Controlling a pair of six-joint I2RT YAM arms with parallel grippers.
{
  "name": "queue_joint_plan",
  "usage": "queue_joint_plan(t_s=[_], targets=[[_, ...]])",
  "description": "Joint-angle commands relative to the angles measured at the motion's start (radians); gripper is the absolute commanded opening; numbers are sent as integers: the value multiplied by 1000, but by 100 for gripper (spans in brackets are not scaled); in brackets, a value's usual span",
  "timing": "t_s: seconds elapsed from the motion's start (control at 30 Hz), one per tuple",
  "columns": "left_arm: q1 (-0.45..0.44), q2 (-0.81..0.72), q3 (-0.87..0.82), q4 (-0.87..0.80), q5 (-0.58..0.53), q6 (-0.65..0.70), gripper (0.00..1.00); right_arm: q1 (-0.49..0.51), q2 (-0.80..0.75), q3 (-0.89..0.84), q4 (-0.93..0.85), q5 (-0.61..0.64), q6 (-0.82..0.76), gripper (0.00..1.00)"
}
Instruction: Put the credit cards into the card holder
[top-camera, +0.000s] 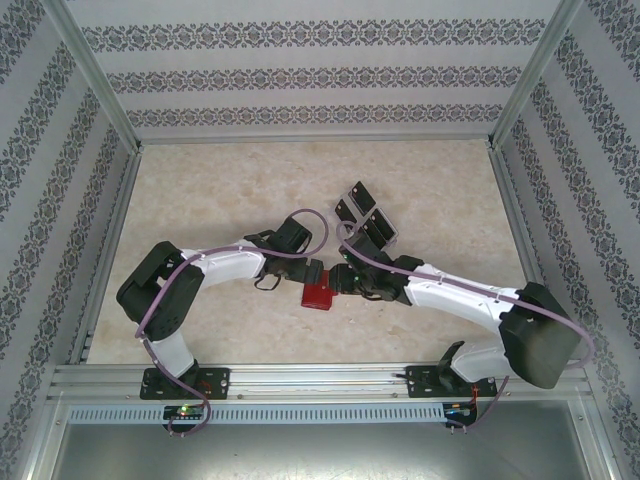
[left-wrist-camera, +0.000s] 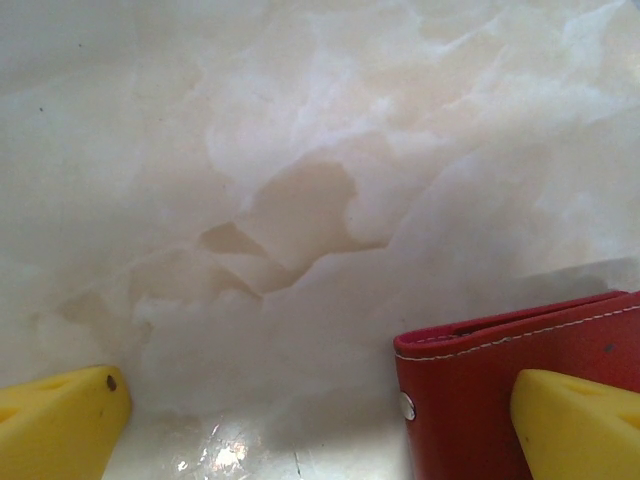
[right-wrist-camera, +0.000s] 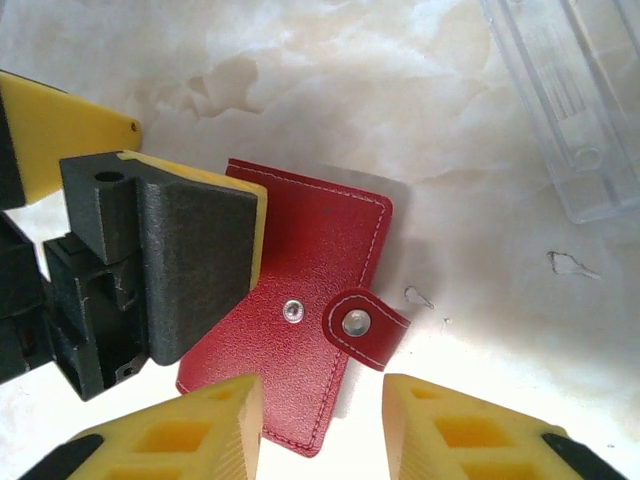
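Marbled table (top-camera: 200, 190) carries red card holder (top-camera: 320, 297) and clear tray (right-wrist-camera: 570, 110)

From where I stand nothing can be read: the red card holder (right-wrist-camera: 320, 250) is plain, and the black cards (top-camera: 365, 218) are too small for any print to show.

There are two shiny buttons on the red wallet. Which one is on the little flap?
The snap on the rounded tab, which sticks out past the card holder's edge. The other snap sits on the flat cover.
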Motion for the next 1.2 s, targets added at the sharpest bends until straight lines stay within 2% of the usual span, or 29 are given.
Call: queue_joint_plan(t_s=[0.0,0.43,0.63,0.77,0.97,1.17], targets=[[2,40,-29,-71,-58,-23,100,-9,56,47,-75,25,-36,38],[-1,41,-60,-43,-52,-46,100,2,207,174,-117,53,-101,42],[-1,41,-65,-32,-47,-49,100,5,270,225,-158,83,-132,41],[-1,44,-69,-22,-40,-54,100,6,286,231,-173,98,-143,33],[-1,43,-71,-20,-38,-54,100,6,273,214,-178,104,-142,15],[-1,42,-70,-20,-37,-52,100,6,248,201,-177,98,-137,5]])
